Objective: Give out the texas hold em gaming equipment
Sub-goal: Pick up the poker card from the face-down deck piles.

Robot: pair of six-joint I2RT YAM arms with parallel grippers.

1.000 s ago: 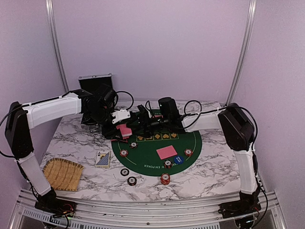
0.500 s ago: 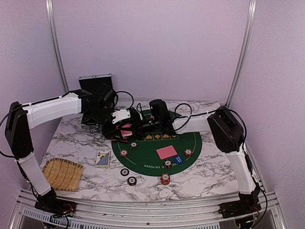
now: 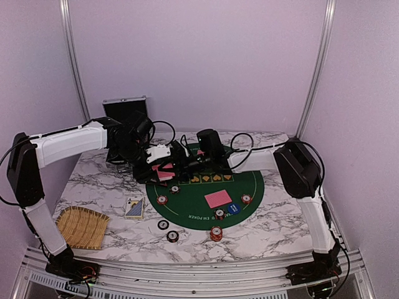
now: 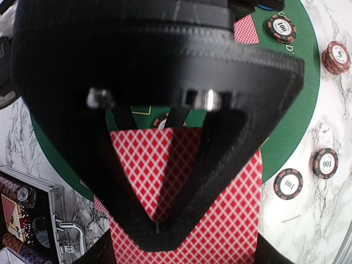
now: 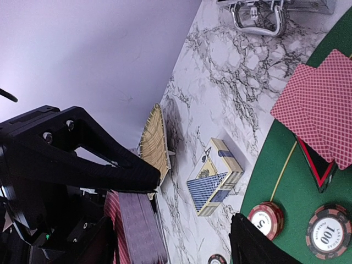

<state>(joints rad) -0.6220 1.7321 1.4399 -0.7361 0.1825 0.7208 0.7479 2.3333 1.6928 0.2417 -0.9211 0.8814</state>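
Observation:
My left gripper [image 3: 160,167] [image 4: 181,254] is shut on a deck of red-backed cards [image 3: 164,172] [image 4: 231,214], held above the far left edge of the green poker mat [image 3: 206,187]. My right gripper [image 3: 178,162] [image 5: 170,247] is open and reaches in from the right. One of its fingers [image 4: 215,159] lies flat across the deck's top card. The deck's edge shows in the right wrist view [image 5: 137,231]. Red cards [image 3: 218,199] and a blue dealer button [image 3: 234,208] lie on the mat. Two more red cards [image 5: 322,107] lie at its far left. Chips [image 3: 162,200] [image 3: 247,199] [image 3: 216,233] sit on and around the mat.
A blue-patterned card box [image 3: 134,207] [image 5: 214,176] lies left of the mat. A woven straw tray [image 3: 82,227] [image 5: 154,137] sits at the front left. The silver case [image 3: 126,109] [image 4: 27,220] stands open at the back left. Two chips [image 3: 163,224] [image 3: 173,236] lie on the marble.
My right arm has swung left, bringing its gripper up against the deck in my left gripper. The left arm and the deck have barely moved.

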